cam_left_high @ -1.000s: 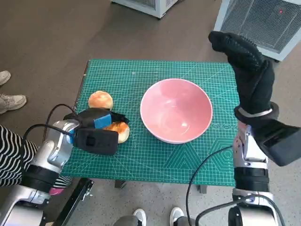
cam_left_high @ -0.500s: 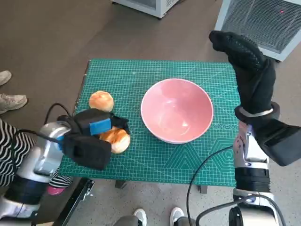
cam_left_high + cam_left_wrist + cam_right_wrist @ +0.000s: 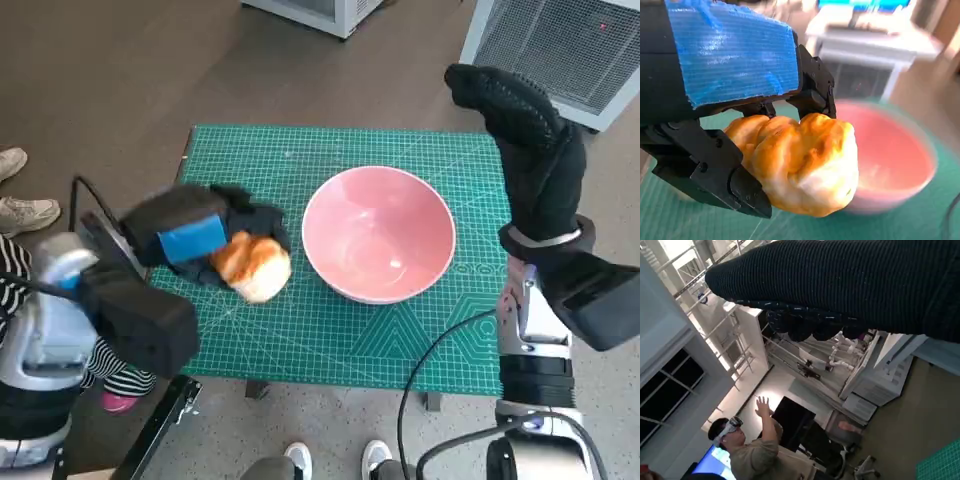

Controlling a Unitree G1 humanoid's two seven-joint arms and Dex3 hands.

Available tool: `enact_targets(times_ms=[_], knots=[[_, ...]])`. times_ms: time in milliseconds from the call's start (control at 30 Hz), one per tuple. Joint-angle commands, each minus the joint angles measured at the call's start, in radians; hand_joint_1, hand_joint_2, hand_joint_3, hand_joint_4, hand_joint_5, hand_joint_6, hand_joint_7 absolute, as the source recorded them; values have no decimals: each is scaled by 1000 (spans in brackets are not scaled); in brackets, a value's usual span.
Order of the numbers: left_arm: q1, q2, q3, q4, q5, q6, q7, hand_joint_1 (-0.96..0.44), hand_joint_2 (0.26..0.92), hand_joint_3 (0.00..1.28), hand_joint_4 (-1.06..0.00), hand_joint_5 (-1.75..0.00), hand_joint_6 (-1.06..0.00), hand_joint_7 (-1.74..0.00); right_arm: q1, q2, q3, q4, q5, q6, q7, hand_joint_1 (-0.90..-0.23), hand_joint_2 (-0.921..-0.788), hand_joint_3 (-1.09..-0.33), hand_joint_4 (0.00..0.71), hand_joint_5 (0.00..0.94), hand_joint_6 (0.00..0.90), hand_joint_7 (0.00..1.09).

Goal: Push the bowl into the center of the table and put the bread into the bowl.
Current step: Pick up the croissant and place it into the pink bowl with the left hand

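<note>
Left of the pink bowl point(image 3: 378, 235): left robot hand point(image 3: 200, 240) gripping bread point(image 3: 254, 265), second bun hidden behind it. Right robot hand point(image 3: 525, 150) raised, fingers extended, holding nothing.

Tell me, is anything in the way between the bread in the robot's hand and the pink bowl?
Nothing visible is. The left hand holds the bread just beside the bowl, with only bare green mat between them. The bowl looks empty.
</note>
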Motion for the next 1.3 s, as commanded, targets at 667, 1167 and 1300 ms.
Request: enact_targets(times_ms=[667,1167,1300], knots=[[-414,-331,-227,628,188,-221,265,1,899,54,-807,-1037,-632,-1164,44,-14,-7,-17,-6,5,-13,-718,-921,-727,175,5,-1,554],[-532,-437,-329,1022,285,-249,318,0,918,53,-714,-1144,-641,-1150,65,-21,-6,-51,-23,6,-36,-718,-921,-729,169,2,-1,538],[-534,-448,-338,1058,281,-216,287,0,920,82,-663,-1156,-617,-1213,69,-25,-7,-60,-24,8,-40,-718,-921,-733,161,0,-1,526]])
